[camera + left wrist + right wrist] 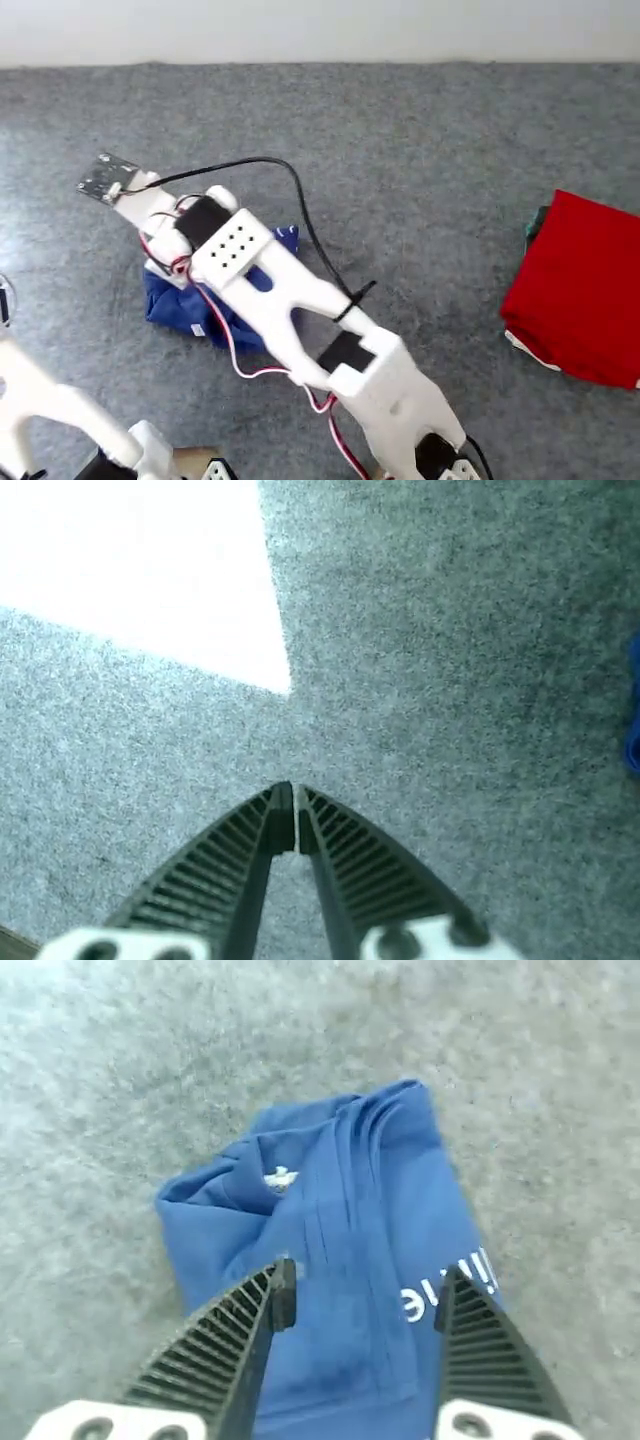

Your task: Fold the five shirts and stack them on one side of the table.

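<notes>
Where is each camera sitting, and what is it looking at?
High view: fixed above, looking down on the grey table; right arm over the blue shirt, red shirt farther off.
Left wrist view: on the left arm, facing the table past its shut left hand.
Right wrist view: on the right arm, facing down past its open right hand.
Shared: high and right wrist views both show the blue shirt.

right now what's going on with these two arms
The right gripper hangs with its fingers open over a loosely bunched blue shirt on the grey table. The left gripper is shut over bare table. A folded red shirt tops a small pile at the table's edge.
</notes>
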Robot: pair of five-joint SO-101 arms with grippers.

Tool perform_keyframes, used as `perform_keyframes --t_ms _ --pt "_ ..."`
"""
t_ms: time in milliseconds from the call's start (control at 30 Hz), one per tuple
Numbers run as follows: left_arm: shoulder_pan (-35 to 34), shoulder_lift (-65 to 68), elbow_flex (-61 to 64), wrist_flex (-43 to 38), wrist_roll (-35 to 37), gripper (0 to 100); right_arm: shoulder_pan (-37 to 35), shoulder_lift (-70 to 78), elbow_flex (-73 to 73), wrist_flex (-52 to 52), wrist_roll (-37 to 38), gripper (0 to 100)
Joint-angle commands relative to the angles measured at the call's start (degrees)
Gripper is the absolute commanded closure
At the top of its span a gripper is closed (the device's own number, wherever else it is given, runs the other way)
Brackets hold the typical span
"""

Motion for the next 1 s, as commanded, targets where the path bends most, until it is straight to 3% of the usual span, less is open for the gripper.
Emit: perform_keyframes --t_ms 0,100,233,533,700,967 --pt "0.35 -0.62 -0.57 -0.62 -0.09 98 0.13 0.92 -14.24 8.66 -0.44 77.1" --pt "0.35 -0.62 -0.57 -0.62 -0.09 98 2.95 2.95 -20.04 16.4 -0.26 83.5" --pt "0.18 -0.7 -0.75 -0.44 -0.09 98 8.75 5.58 -19.16 19.56 6.77 99.5" --pt "-4.92 -5.63 -0.57 0.53 0.0 98 16.4 6.29 -6.68 19.56 10.9 98.9" --pt "-8.18 -10.2 -0.48 3.43 0.0 98 11.21 7.69 -4.04 18.59 10.81 98.9" --pt "-8.53 -12.75 -0.48 6.33 0.0 98 -2.15 14.46 -5.19 8.57 10.81 98.9"
